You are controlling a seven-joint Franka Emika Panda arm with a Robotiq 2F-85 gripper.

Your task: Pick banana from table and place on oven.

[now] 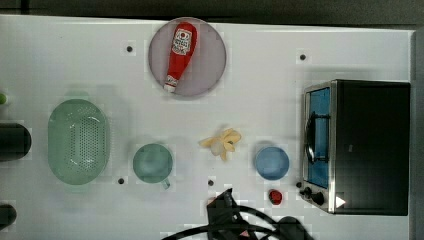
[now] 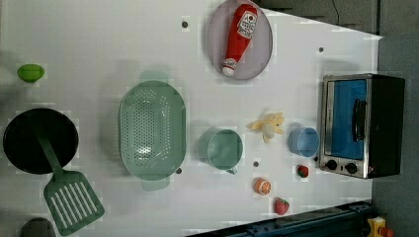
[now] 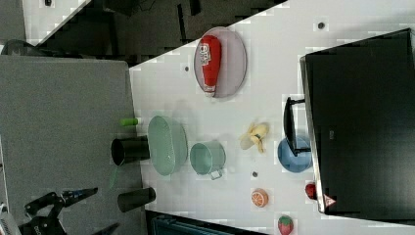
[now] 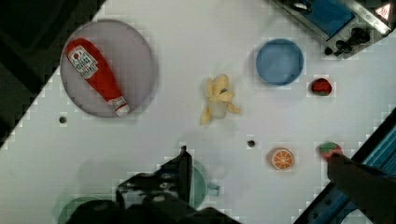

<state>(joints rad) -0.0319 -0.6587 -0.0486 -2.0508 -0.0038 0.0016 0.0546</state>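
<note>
Progress is nil: going left to right in the top view, the green cup (image 1: 152,163), then the banana (image 1: 222,142) lying free on the table (image 1: 260,90), then the blue bowl (image 1: 272,162) and the oven (image 1: 367,145), whose black top is bare. The gripper (image 1: 226,207) hangs near the top view's lower edge, jaws spread wide, holding nothing. Approach, grasp, lift and placement all remain.
</note>
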